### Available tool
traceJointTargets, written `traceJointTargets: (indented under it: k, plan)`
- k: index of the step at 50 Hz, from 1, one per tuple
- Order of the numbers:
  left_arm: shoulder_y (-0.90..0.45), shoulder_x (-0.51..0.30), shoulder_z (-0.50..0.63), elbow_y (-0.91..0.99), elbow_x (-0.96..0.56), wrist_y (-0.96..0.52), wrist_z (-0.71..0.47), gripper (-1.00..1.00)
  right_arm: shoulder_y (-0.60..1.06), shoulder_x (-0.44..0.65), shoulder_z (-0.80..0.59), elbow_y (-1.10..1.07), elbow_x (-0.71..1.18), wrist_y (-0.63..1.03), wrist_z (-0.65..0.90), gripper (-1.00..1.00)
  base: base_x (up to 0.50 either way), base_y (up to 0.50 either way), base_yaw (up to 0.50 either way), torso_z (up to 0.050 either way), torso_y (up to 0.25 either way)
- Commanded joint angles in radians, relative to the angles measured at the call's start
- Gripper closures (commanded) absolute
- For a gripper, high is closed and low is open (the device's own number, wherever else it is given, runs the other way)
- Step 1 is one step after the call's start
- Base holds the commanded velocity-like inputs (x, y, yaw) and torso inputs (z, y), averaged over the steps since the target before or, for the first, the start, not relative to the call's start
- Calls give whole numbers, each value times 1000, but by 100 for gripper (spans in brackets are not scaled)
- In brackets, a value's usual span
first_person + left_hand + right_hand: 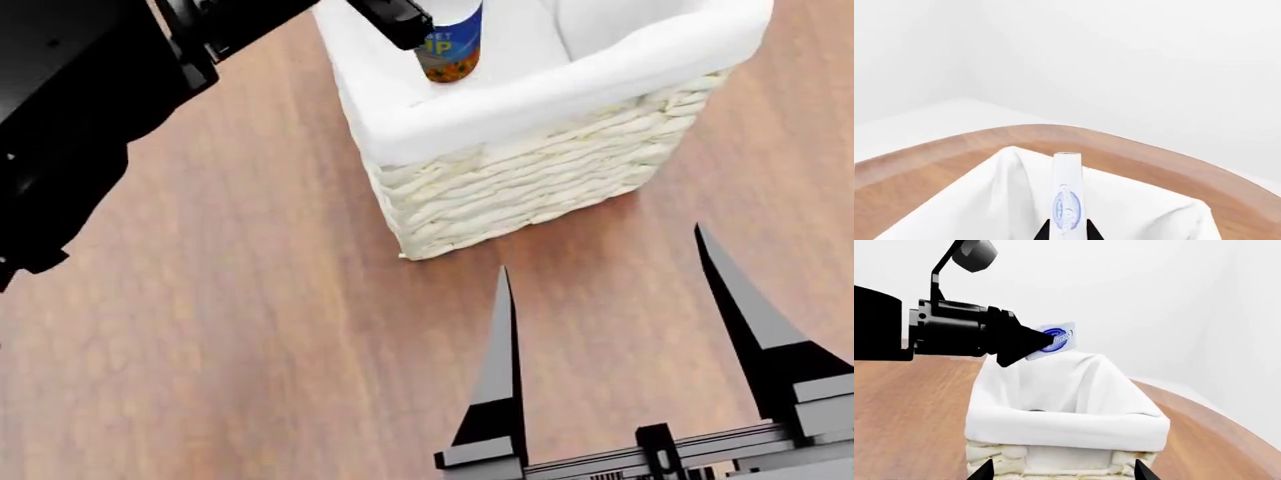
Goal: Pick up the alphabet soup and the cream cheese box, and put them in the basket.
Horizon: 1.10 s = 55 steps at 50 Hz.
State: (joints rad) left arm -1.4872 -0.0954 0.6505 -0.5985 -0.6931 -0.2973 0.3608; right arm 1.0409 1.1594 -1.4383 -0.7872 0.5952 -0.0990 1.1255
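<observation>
— Where was the carton at that moment?

— My left tool [1044,342] had its two dark fingers [1021,340] clamped on the thin flat white cream cheese box with the blue oval logo [1054,340]. It was up in the air, above the near-left part of the large cream woven wicker basket with the white cloth liner [1067,427]. From the left wrist I saw the carton [1067,200] edge-on, standing straight out between the fingertips, with the liner's white folds [987,200] spread beneath it.

— And the can?

— The small cylindrical alphabet soup can with the blue label and orange-yellow lower band [451,48] stood upright inside the basket [534,170], close to the near-left wall. The tip of my left tool [400,22] overlapped its top in the head view, so the lid was hidden from me there.

— What about your other arm?

— My right tool [614,300] held nothing. Its two black fingers [501,370] were spread wide apart, pointing toward the basket's near wall over the brown wooden tabletop [240,330], not touching the wicker.

— Was the basket sitting flat?

— Yes, flat on the tabletop, turned at an angle to my head camera.
</observation>
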Motion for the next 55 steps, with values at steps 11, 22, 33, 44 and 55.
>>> traceJointTargets:
  k: [11, 22, 33, 44, 55]
  plan:
    - [17, 24, 5, -12, -39, 20, 3, 100, -12, -1, 3, 11, 3, -15, -6, -100, 0, 0, 0, 0, 1]
    - [25, 14, -7, 29, -71, 20, -4, -100, -31, -7, -2, 24, -14, -25, -2, -100, 0, 0, 0, 0, 1]
    - [23, 11, -5, 40, -87, 13, -11, -100, -38, -4, -1, 24, -20, -32, -5, -100, 0, 0, 0, 0, 0]
    - [31, 41, -59, -18, 6, 210, -198, -100, -41, -5, 2, 23, -21, -34, -5, -100, 0, 0, 0, 0, 0]
    - [366, -102, -77, 539, 193, 373, -632, -100, -48, -21, 3, 40, -19, -44, -13, -100, 0, 0, 0, 0, 0]
